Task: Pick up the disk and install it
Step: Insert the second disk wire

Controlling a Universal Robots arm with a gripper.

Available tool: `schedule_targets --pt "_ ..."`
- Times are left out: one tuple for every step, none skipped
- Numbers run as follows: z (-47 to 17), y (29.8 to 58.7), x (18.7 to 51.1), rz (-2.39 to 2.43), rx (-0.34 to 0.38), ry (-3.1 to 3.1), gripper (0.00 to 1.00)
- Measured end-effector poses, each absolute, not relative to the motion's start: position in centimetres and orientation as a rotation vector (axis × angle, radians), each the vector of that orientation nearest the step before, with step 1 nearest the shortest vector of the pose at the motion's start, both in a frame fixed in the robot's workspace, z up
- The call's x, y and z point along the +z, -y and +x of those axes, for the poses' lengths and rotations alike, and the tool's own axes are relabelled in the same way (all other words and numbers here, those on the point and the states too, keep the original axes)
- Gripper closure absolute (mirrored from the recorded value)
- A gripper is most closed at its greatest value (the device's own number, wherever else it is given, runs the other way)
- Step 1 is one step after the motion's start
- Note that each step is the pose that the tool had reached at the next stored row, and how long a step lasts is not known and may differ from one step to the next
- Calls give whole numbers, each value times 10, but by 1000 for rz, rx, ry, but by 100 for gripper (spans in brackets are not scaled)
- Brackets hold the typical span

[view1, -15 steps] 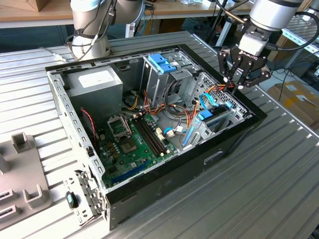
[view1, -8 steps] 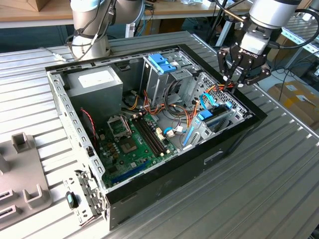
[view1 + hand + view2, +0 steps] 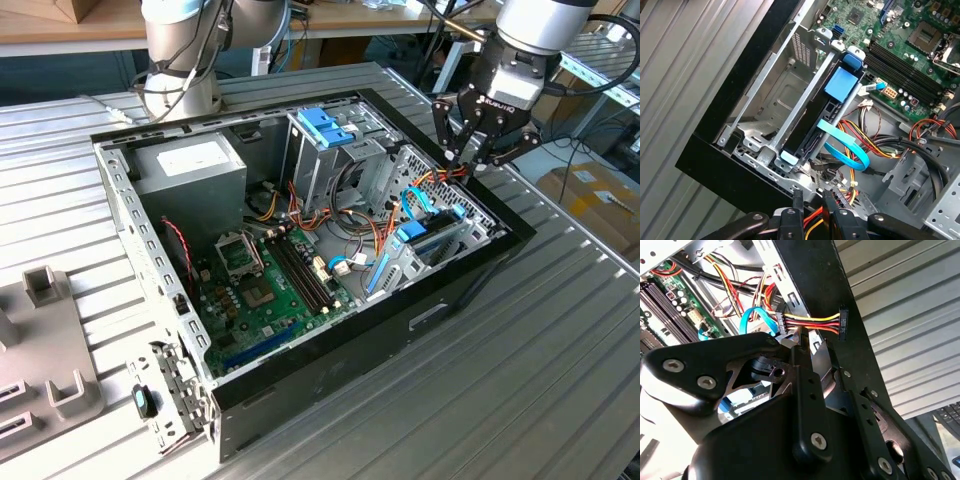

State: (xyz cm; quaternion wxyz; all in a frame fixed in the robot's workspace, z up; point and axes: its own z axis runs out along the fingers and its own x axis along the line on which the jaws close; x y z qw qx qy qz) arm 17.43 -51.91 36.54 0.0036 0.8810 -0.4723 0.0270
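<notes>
The disk point(image 3: 821, 116) stands on edge in the metal drive cage point(image 3: 771, 102) at the case's corner. Its light-blue rail ends and a blue tab show on top. In the exterior view the disk point(image 3: 432, 238) sits in the cage on the right side of the case. My gripper point(image 3: 468, 160) hovers just above and behind that cage. In the first wrist view the gripper point(image 3: 812, 201) has its fingers close together around the red, yellow and orange wires of a power cable point(image 3: 810, 319). A light-blue data cable point(image 3: 845, 150) loops beside the disk's end.
The open black computer case point(image 3: 470, 285) lies on a ribbed metal table point(image 3: 560, 380). Inside are a green motherboard point(image 3: 265, 285), a grey power supply box point(image 3: 190, 165) and a blue-topped bracket point(image 3: 325, 125). Grey fixtures point(image 3: 45, 340) stand at the exterior view's left.
</notes>
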Motion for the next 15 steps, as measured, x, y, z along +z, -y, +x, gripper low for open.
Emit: schedule_targets --pt "174 519 365 2762 85 1480 71" --pt "174 519 365 2762 85 1480 71" --pt "174 519 365 2762 85 1480 71" --pt "174 519 365 2762 85 1480 71" --pt "174 519 365 2762 85 1480 71" --pt "174 519 365 2762 85 1480 71" --pt "174 519 365 2762 85 1479 71" --pt "174 519 365 2769 85 1467 71" --pt "174 519 365 2777 85 1453 71" --pt "174 519 365 2786 85 1436 71" --pt "174 519 365 2798 85 1413 71" --pt "174 519 365 2808 85 1393 71" --pt "174 519 365 2815 85 1380 71" --pt "174 519 365 2827 85 1357 71" --pt "174 518 366 2832 85 1346 71"
